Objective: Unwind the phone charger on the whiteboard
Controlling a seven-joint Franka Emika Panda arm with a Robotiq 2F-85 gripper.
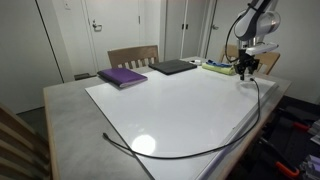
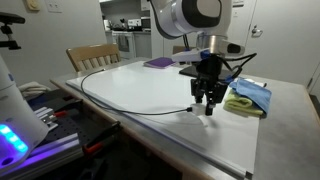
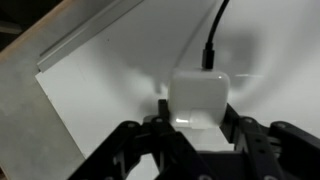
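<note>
Pincer (image 3: 195,122) grips the phone charger (image 3: 196,92) by its white block; thin black cable runs across the whiteboard (image 3: 110,70).

Wide bare middle of whiteboard (image 1: 180,105) open for passage, phone charger (image 1: 200,153) cable arcing along its near edge; purple book (image 1: 122,77) and dark flat device (image 1: 175,67) lining the far bench (image 1: 65,112) side; cloths (image 2: 247,98) just beside hand (image 2: 205,103)
</note>
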